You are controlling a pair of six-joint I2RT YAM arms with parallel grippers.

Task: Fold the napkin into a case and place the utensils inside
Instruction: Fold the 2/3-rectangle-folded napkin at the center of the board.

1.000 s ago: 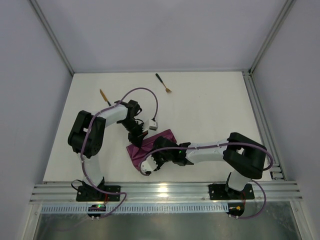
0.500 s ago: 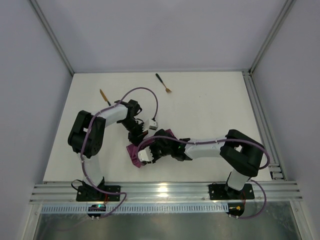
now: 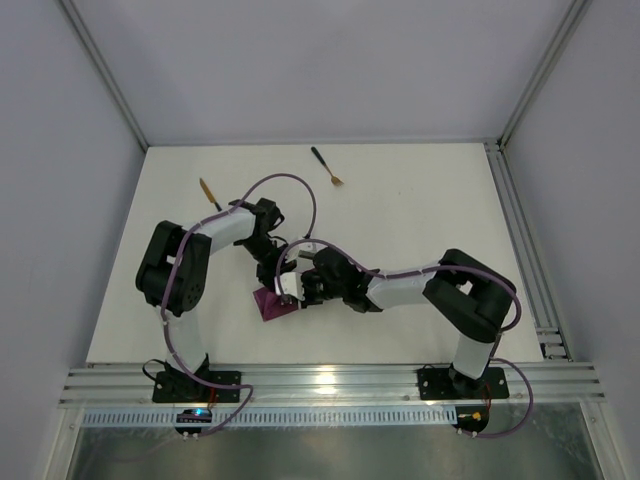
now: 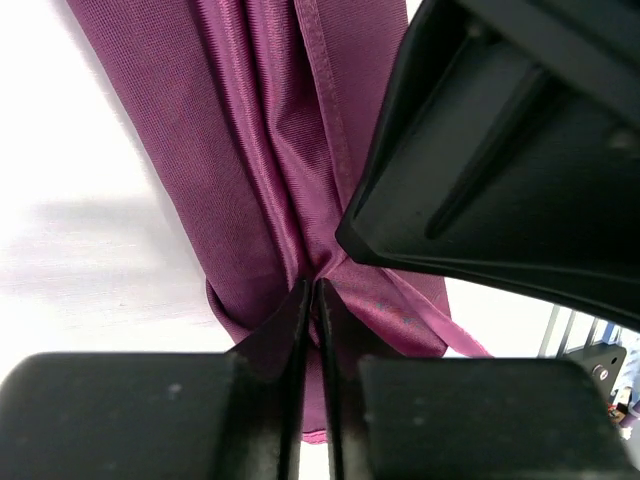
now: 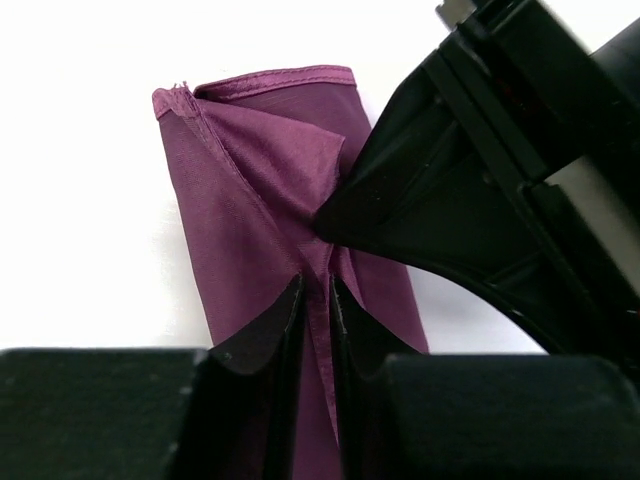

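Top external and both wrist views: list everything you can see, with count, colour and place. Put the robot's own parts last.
napkin: 1, magenta-purple, bunched on the near-middle of the table, between the two grippers.
knife: 1, gold head and black handle, far left of the table, apart from the napkin.
fork: 1, gold head and black handle, far middle of the table.
table: 1, white, fills the enclosure floor.
frame rail: 1, silver, along the near edge.
cables: purple, looping along both arms.
left gripper: 1, black, pinched shut on the napkin.
right gripper: 1, black, pinched shut on a napkin fold.
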